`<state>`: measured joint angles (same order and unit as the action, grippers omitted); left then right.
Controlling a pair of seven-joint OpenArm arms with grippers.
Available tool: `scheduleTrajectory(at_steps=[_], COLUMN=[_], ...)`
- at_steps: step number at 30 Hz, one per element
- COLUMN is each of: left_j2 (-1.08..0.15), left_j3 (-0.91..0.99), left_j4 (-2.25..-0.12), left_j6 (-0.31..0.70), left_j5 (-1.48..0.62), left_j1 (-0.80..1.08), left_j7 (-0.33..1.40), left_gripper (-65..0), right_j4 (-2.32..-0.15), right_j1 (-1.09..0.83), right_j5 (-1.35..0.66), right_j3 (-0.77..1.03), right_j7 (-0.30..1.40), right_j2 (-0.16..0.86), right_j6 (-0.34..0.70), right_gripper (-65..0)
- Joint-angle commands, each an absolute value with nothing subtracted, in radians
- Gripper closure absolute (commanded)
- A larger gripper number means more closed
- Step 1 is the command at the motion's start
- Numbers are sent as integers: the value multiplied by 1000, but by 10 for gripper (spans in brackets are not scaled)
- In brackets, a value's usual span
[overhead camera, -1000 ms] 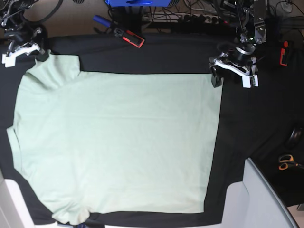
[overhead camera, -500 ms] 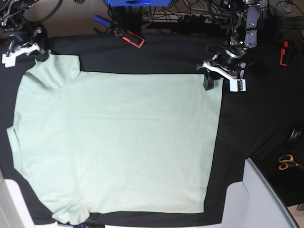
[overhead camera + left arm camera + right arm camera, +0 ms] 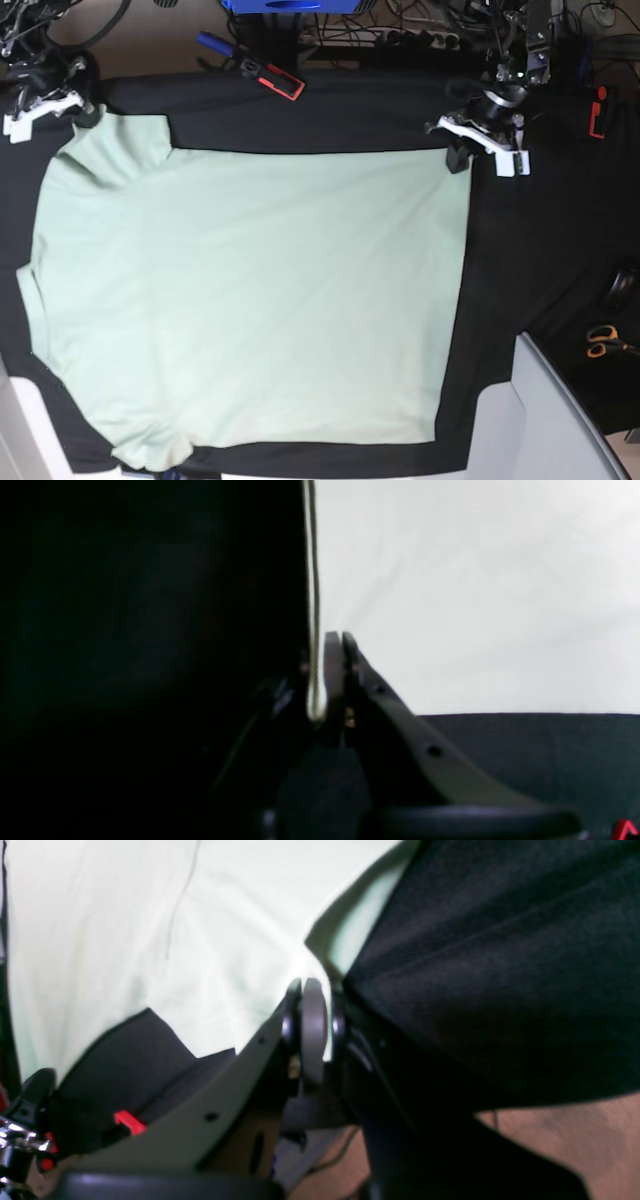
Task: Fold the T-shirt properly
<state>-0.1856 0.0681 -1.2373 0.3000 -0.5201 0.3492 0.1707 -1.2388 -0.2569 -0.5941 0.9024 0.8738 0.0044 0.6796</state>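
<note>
The pale mint-green T-shirt (image 3: 250, 300) lies spread flat on the black table cover (image 3: 330, 115), hem to the right and sleeves to the left. My left gripper (image 3: 463, 152) is at the shirt's far right hem corner. In the left wrist view its jaws (image 3: 334, 642) are pressed together on the shirt's edge (image 3: 475, 605). My right gripper (image 3: 82, 112) is at the far left sleeve. In the right wrist view it (image 3: 312, 990) is shut on sleeve fabric (image 3: 125, 940). The collar and label are not visible.
A red and black tool (image 3: 272, 78) and a blue box (image 3: 285, 5) lie past the table's far edge. Orange-handled scissors (image 3: 600, 342) and a dark round object (image 3: 620, 288) lie at the right. A pale grey bin (image 3: 550, 420) stands at the front right.
My left gripper dipped left onto the hem corner, then drew back right and closed on it. The shirt's far edge and right hem have shifted slightly and look tauter. The right arm stayed put.
</note>
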Motion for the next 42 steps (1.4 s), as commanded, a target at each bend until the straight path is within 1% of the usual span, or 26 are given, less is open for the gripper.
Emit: scheduleTrajectory(at_steps=[1,4,10,17,19,27,33,36,38,42], left_j2=[-199,-205,-206,-205,-205,-199,-197,-186,-173,-165], left_j3=[88,117,114,119,119,113,111,111,117,114], left_j4=[-1253,-1297,-1359,-1432,-1449,-1474,-1484,-1506,-1512,-1514], left_j6=[268,268,268,268,268,266,228,216,216,216], left_j5=[-504,-503,-498,-501,-499,-501,-503,-504,-504,-504], left_j1=[364,394,447,509,515,526,527,527,521,484], left_j7=[199,199,199,199,199,199,199,199,200,297], left_gripper=[0,0,0,0,0,0,0,0,0,0], right_j4=[-1271,-1353,-1442,-1552,-1567,-1649,-1647,-1647,-1647,-1646], right_j1=[-274,-297,-323,-398,-401,-355,-291,-266,-252,-232], right_j5=[-602,-602,-605,-608,-608,-608,-604,-602,-602,-602], right_j3=[906,906,917,912,911,908,906,905,905,877], right_j7=[868,877,989,1018,1050,1152,1227,1237,1237,1236], right_j2=[19,19,18,12,12,12,15,15,16,19], right_j6=[682,682,682,682,682,682,673,670,644,613], right_gripper=[0,0,0,0,0,0,0,0,0,0])
